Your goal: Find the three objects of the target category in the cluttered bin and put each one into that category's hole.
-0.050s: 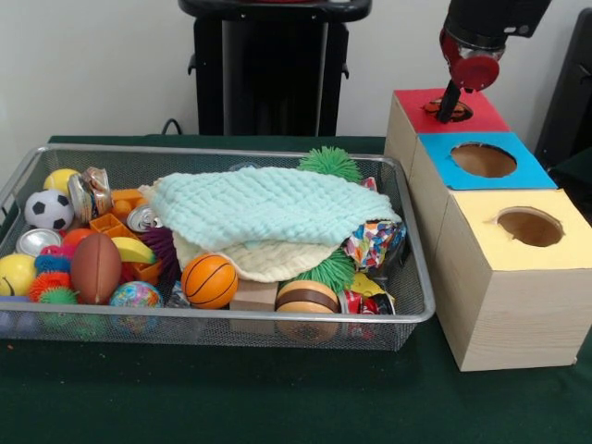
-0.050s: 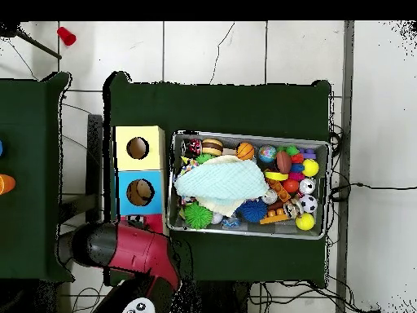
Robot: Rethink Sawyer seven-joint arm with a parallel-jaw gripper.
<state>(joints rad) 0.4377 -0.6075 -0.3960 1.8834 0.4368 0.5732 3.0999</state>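
Observation:
A wire mesh bin holds mixed clutter. Balls lie in it: a soccer ball, a basketball, a brown football and a yellow ball. Metal cans lie at the left. A mint cloth covers the middle and hides what is under it. Beside the bin stand a red-topped box, a blue-topped box and a yellow-topped box, each with a hole. My gripper hangs over the red box's hole.
Green spiky balls, a wooden block, a toy burger and a colourful wrapped item also lie in the bin. In the overhead view my red arm covers the red box.

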